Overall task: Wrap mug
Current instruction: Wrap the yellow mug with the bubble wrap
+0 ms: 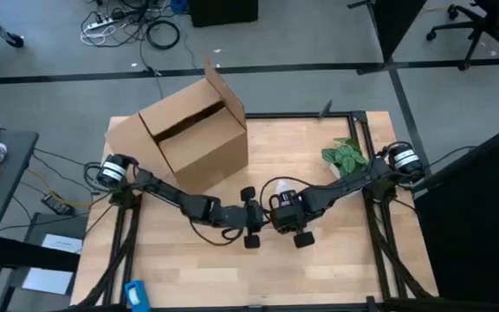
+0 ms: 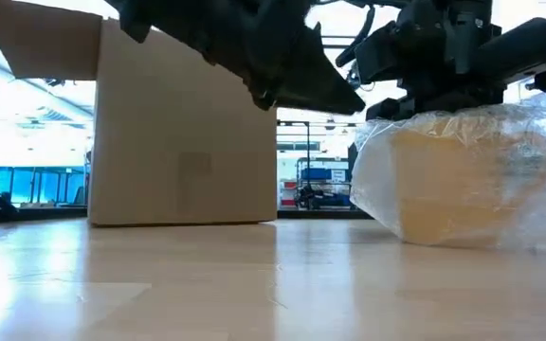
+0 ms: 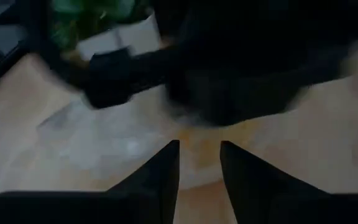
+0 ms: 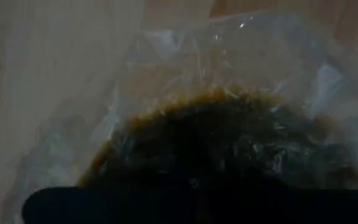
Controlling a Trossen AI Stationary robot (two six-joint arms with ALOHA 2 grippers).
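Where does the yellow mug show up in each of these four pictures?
High view: hidden under the right gripper.
Low view: mug at right, under the plastic sheet.
Left wrist view: yellowish patch beyond the fingers, too blurred to be sure.
Right wrist view: fills the centre, under plastic.
Shared landmark: cardboard box.

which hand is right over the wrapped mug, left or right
The right hand: it sits directly above the plastic-covered mug, while the left hand hovers beside it.

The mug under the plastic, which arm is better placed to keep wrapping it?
Probably the right: its gripper sits directly over the mug and plastic sheet, while the left gripper hangs beside it.
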